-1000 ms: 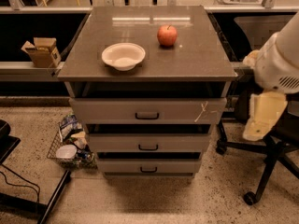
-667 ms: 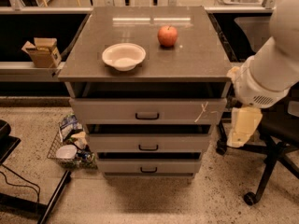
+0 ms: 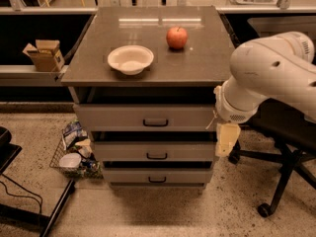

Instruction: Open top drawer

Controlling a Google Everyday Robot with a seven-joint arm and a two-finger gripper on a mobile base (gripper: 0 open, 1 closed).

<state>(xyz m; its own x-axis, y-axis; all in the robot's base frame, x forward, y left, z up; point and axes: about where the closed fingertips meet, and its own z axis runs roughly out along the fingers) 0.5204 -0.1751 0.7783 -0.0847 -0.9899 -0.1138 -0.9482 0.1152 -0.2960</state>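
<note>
The top drawer (image 3: 123, 116) is the widest grey front under the tabletop, with a small dark bar handle (image 3: 155, 123) at its centre. Its front stands in line with the two narrower drawers (image 3: 148, 151) below it. My gripper (image 3: 227, 139) hangs pale yellow below the white arm (image 3: 266, 73), just off the cabinet's right front corner, level with the gap between the top and second drawers. It is to the right of the handle and apart from it. The arm covers the drawer's right end.
A white bowl (image 3: 130, 59) and a red apple (image 3: 177, 37) sit on the grey tabletop (image 3: 207, 58). An office chair (image 3: 284, 167) stands at the right behind the arm. A wire basket of rubbish (image 3: 74, 154) and a dark stand (image 3: 29, 206) are on the left floor. A cardboard box (image 3: 44, 54) sits on a left shelf.
The arm has swung left and closer to the cabinet's right front corner, carrying the gripper with it. The drawers, bowl and apple have not moved.
</note>
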